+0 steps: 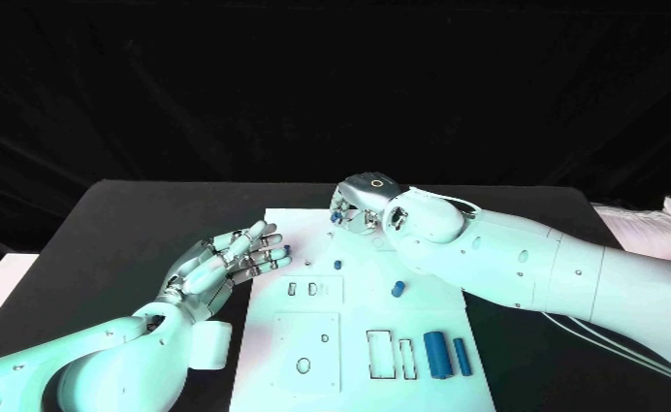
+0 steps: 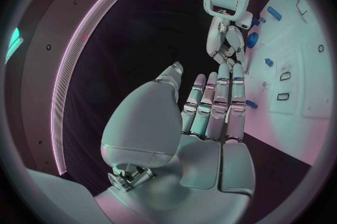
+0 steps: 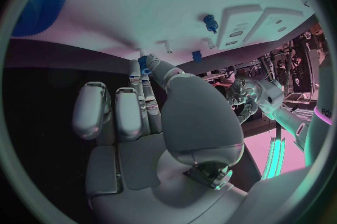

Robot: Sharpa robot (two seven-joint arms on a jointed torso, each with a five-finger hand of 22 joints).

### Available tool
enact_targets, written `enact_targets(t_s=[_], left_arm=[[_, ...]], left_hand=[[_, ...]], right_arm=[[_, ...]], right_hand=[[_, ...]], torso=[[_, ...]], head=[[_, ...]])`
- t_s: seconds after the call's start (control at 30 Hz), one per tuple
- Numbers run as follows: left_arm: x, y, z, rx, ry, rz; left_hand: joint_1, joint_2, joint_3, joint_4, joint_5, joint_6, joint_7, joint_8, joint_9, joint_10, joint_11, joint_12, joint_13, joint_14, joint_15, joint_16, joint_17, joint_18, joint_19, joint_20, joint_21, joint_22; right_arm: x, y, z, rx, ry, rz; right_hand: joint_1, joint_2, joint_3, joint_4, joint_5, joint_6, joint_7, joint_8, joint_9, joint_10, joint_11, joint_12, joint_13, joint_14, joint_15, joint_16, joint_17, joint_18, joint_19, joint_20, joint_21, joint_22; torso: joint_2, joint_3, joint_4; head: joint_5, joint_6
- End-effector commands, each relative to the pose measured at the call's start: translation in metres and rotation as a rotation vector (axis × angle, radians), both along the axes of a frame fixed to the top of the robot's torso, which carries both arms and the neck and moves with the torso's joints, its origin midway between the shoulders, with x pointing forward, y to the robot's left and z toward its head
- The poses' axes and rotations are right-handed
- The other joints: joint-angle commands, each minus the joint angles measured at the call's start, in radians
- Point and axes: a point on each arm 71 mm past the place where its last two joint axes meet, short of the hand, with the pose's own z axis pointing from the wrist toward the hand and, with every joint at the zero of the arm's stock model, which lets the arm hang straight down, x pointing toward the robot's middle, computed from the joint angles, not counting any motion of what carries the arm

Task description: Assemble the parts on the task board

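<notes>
The white task board lies in the middle of the black table. My right hand hangs over the board's far edge, fingers pointing down. Its thumb and a finger pinch a small blue part, also visible under the hand. My left hand hovers at the board's left edge, fingers spread and straight, holding nothing; its fingers point toward the right hand. On the board are a small blue peg, a short blue cylinder, a large blue cylinder and a long blue piece.
The board has rectangular slots near its front and small slots on its left side. A blue toothed wheel lies on the board in the right wrist view. Black table surrounds the board.
</notes>
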Motion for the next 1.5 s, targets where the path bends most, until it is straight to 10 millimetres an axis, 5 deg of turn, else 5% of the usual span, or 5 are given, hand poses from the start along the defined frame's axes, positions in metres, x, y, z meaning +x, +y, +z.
enact_targets(t_s=[0.03,0.23,0.63,1.07,1.5], left_arm=[[-0.001,-0.003,0.003,-0.018,-0.010,-0.020],[0.000,-0.003,0.003,-0.019,-0.011,-0.022],[-0.001,-0.004,0.005,-0.020,-0.014,-0.024],[-0.002,-0.005,0.006,-0.025,-0.021,-0.026],[-0.001,-0.002,0.006,-0.024,-0.021,-0.024]], left_hand=[[0.004,0.007,0.001,-0.007,0.005,-0.001,0.013,-0.005,-0.001,-0.003,0.005,-0.005,-0.001,-0.001,0.009,-0.005,-0.001,0.012,0.000,0.007,-0.004,-0.001],[0.004,0.007,0.002,-0.007,0.005,-0.001,0.013,-0.005,-0.001,-0.003,0.005,-0.005,-0.001,-0.001,0.009,-0.006,-0.001,0.012,0.000,0.007,-0.005,-0.002],[0.003,0.007,0.002,-0.008,0.005,-0.001,0.013,-0.006,-0.001,-0.003,0.006,-0.006,-0.001,-0.002,0.009,-0.007,-0.002,0.012,-0.001,0.007,-0.006,-0.002],[0.003,0.007,0.002,-0.008,0.005,-0.001,0.014,-0.007,-0.001,-0.004,0.006,-0.006,-0.001,-0.002,0.009,-0.008,-0.002,0.012,-0.001,0.008,-0.006,-0.003],[0.002,0.007,0.002,-0.008,0.005,-0.002,0.015,-0.008,-0.001,-0.005,0.007,-0.007,-0.002,-0.003,0.010,-0.010,-0.002,0.012,-0.001,0.008,-0.007,-0.004]], right_arm=[[0.000,0.001,-0.002,-0.019,0.016,0.004],[0.001,0.002,-0.003,-0.027,0.021,0.000],[0.004,0.004,-0.005,-0.050,0.028,-0.033],[0.002,0.008,-0.004,-0.047,0.024,-0.040],[-0.007,-0.014,0.005,0.017,-0.021,-0.056]], right_hand=[[-0.006,-0.008,0.009,0.016,0.005,0.012,-0.008,-0.003,0.029,-0.006,0.005,-0.005,-0.001,0.040,-0.002,0.005,0.000,-0.011,0.009,0.001,0.004,0.002],[-0.008,-0.009,0.008,0.018,0.003,0.012,-0.007,-0.003,0.029,-0.006,0.005,-0.004,-0.001,0.040,-0.002,0.005,0.000,-0.011,0.009,0.001,0.004,0.002],[-0.012,-0.017,0.008,0.032,0.003,0.001,-0.003,-0.012,0.029,-0.019,0.009,-0.006,-0.003,0.038,0.001,0.007,-0.001,-0.011,0.008,0.004,0.004,0.001],[-0.023,-0.071,-0.010,0.070,0.001,-0.086,0.024,-0.024,0.012,-0.132,0.039,-0.007,-0.010,0.026,0.026,-0.006,-0.028,0.007,-0.042,0.028,-0.050,-0.094],[-0.015,-0.092,-0.037,0.096,0.001,-0.129,0.022,-0.020,0.003,-0.112,0.034,0.011,0.000,0.029,0.025,0.008,-0.010,0.002,-0.020,0.029,-0.031,-0.060]], torso=[[0.002,0.0001,0.0004],[0.003,-0.0004,0.0006],[0.005,-0.0016,0.0031],[0.006,-0.0006,0.0019],[0.005,0.0000,0.0001]], head=[[0.002,-0.003],[0.003,-0.011],[0.001,-0.007],[0.003,-0.002],[0.005,-0.006]])
